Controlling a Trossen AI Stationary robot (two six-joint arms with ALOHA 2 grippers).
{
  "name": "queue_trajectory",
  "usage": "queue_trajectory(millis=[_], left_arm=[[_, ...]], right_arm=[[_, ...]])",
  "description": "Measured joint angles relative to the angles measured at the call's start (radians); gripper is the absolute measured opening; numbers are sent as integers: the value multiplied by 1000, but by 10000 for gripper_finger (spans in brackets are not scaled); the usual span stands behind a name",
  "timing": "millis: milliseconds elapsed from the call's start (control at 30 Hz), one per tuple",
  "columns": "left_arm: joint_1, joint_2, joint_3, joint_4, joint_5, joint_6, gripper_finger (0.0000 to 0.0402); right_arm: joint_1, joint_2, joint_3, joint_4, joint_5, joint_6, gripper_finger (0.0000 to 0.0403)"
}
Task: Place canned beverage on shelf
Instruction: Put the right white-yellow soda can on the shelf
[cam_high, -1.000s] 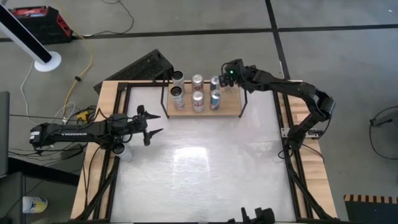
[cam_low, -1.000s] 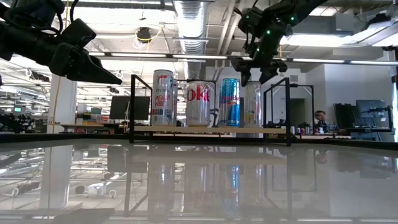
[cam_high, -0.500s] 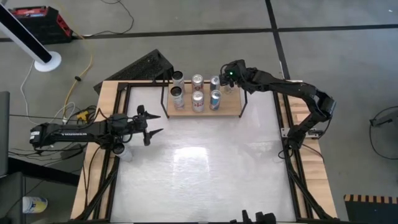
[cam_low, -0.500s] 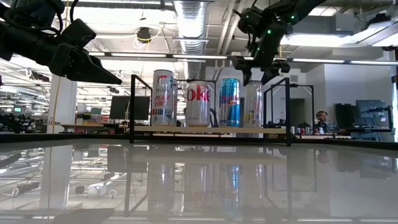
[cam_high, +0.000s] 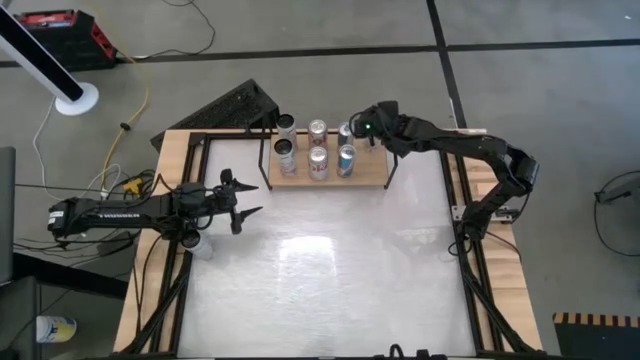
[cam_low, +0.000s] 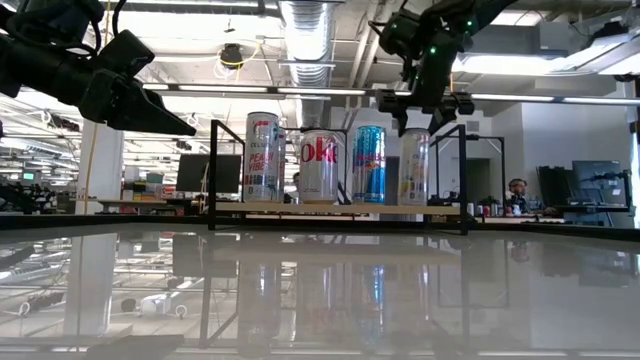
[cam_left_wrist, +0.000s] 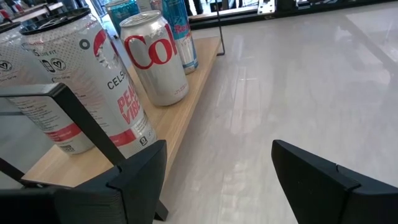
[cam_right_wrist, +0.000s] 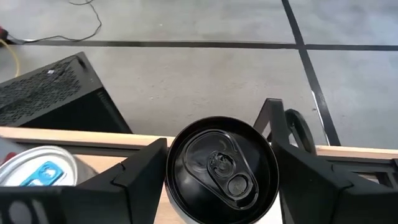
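Observation:
The shelf (cam_high: 366, 178) is a light-wood board in a black wire frame at the table's far side. It carries several cans, among them a Coke can (cam_low: 318, 165) and a blue can (cam_low: 368, 163). My right gripper (cam_low: 422, 122) is over the shelf's right end. It is shut on a slim pale can (cam_low: 413, 170) with a black top (cam_right_wrist: 221, 168), which stands on the board. In the high view this gripper (cam_high: 362, 128) hides that can. My left gripper (cam_high: 247, 199) is open and empty above the table's left side, and the shelf's cans show in its wrist view (cam_left_wrist: 217, 162). My right gripper holds the slim can at its top rim (cam_right_wrist: 171, 171) between its two fingers, one on each side. The fingers (cam_right_wrist: 140, 180) come from above, pointing down. The can stands upright with its bottom on the shelf board (cam_low: 413, 205).
Two rows of cans fill the shelf left of the slim can. A black mesh object (cam_high: 235, 105) lies off the table's far-left corner. Wood strips (cam_high: 175, 160) edge the white tabletop. A person (cam_low: 515, 190) sits far off in the room behind.
My right gripper has gone a little toward the table's near edge over the shelf's right end. The slim can has shifted slightly with it and stands upright beside the blue can.

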Motion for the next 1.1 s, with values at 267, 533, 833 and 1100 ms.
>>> queue_trajectory(millis=[267,533,833,1100], left_arm=[[0,0,0,0,0,-3,275],[0,0,0,0,0,-3,275],[0,0,0,0,0,-3,275],[0,0,0,-7,0,0,275]], right_arm=[[4,0,0,5,2,-2,296],[5,2,-2,3,-7,-12,338],[4,2,-2,38,-5,-73,348],[-11,2,-1,61,-19,-210,349]])
